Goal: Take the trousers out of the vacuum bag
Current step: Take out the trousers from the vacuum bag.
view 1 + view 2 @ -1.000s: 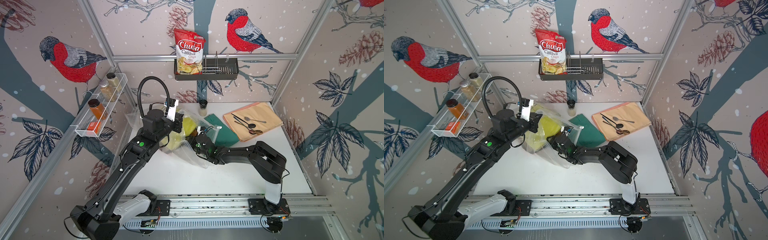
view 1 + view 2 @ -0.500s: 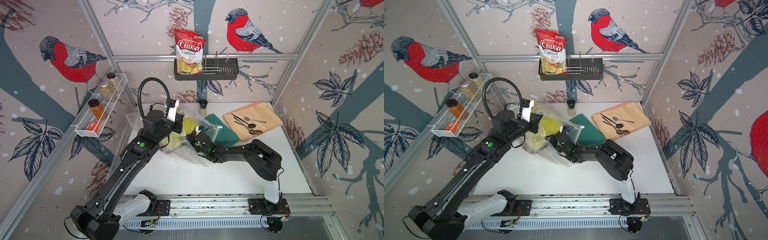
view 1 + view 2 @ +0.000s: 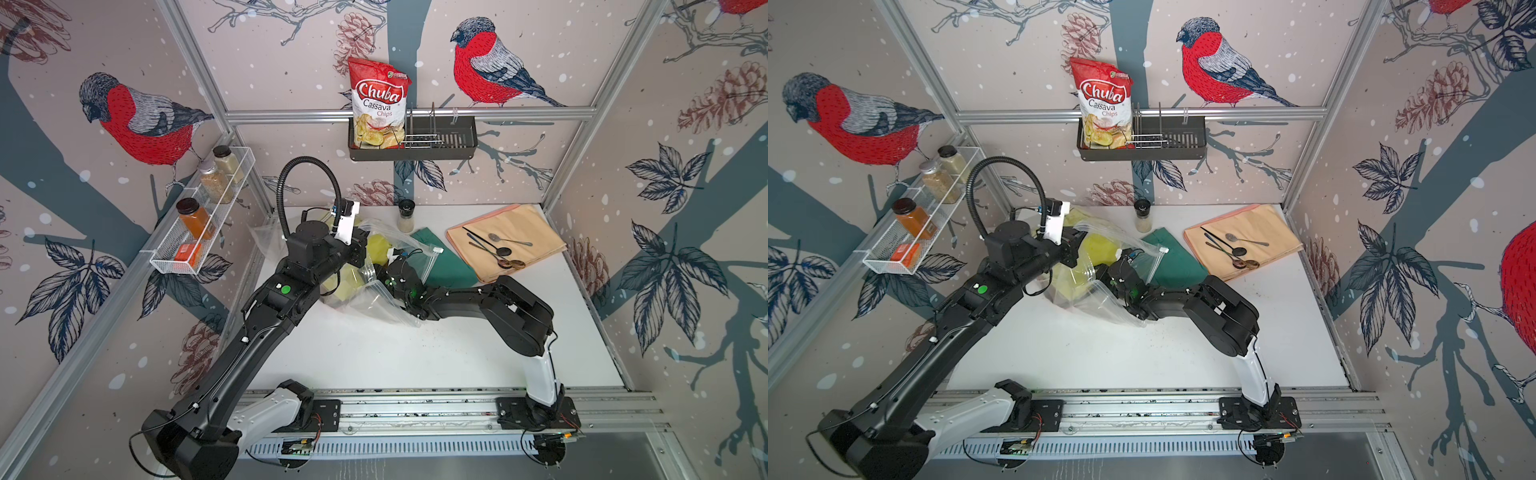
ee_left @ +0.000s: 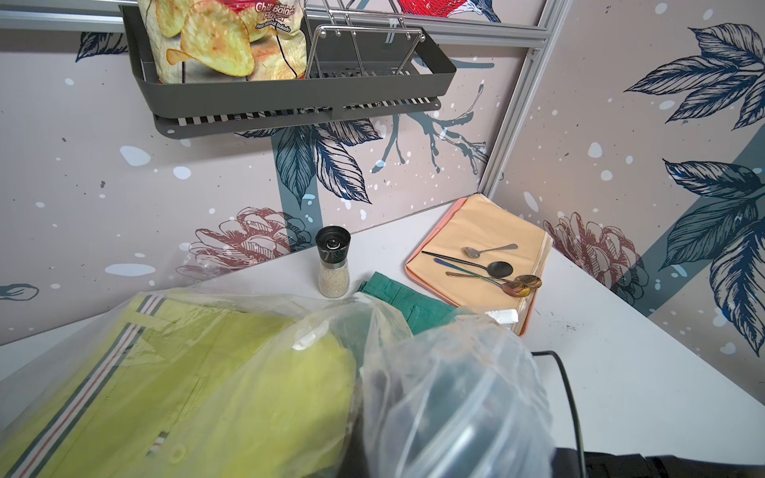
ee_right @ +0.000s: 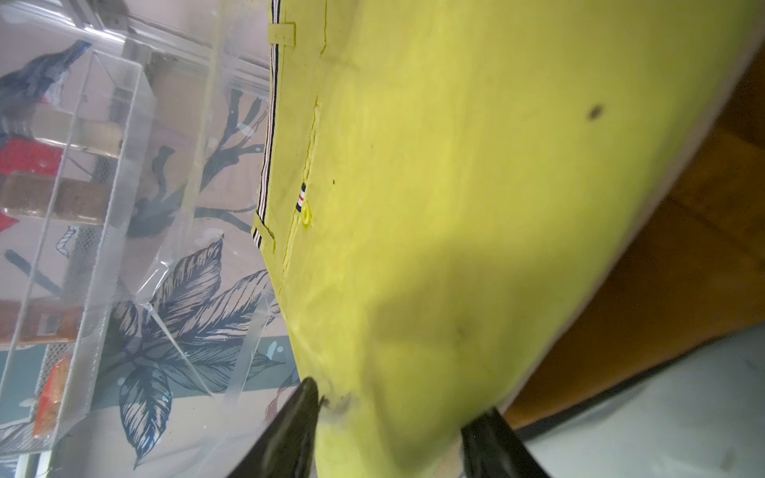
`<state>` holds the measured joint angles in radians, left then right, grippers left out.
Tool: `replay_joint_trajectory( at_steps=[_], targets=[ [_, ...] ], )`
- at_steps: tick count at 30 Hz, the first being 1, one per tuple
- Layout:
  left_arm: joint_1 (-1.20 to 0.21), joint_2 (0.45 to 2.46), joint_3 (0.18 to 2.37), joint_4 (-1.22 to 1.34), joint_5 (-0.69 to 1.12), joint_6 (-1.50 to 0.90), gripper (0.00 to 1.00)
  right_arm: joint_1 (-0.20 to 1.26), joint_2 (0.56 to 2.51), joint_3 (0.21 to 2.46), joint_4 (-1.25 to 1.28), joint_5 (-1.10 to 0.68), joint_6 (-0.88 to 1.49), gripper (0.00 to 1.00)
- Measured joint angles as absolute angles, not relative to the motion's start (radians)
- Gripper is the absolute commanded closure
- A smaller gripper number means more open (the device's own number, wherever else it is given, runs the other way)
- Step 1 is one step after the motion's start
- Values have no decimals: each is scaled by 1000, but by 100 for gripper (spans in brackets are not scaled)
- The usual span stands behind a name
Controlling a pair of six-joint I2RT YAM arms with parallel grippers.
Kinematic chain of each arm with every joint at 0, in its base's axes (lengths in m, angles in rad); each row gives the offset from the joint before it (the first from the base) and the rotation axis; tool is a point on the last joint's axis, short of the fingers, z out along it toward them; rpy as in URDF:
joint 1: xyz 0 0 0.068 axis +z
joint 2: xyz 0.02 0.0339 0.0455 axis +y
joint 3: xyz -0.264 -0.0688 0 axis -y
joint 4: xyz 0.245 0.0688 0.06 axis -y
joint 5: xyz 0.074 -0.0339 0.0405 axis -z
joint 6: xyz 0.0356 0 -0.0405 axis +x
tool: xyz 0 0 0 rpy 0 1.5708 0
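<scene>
Left arm stretches long from its rail base toward the far left of the bench (image 3: 374, 353), wrist bent across the top of the vacuum bag (image 3: 374, 301). The left pincer (image 3: 360, 253) is together at the bag's raised upper film; we can't tell if film is pinched. Right arm: white link upright at the rail, elbow folded, forearm low over the bench, wrist in the bag's mouth. In the right wrist view the right pincer (image 5: 399, 397) is part open around the folded edge of the yellow trousers (image 5: 414, 207), one black finger on each side and fabric dented at one tip. The yellow trousers are inside the bag, with brown fabric (image 5: 662, 289) just beneath. The teal trousers (image 3: 444, 262) lie outside on the bench, beside the bag's zip edge.
</scene>
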<state>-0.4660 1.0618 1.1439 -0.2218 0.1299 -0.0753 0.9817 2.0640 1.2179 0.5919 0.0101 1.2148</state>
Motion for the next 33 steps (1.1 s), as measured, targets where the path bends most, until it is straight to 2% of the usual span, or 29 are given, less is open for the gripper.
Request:
replay_joint_trajectory(
  at_steps=[18,33],
  targets=[
    [-466,1060,1124,-193,154,-81,100,997,2121,1251,633,39,1289,47],
    [-466,1056,1115,-186,156,-82,100,982,2084,1249,672,49,1288,47]
  ],
)
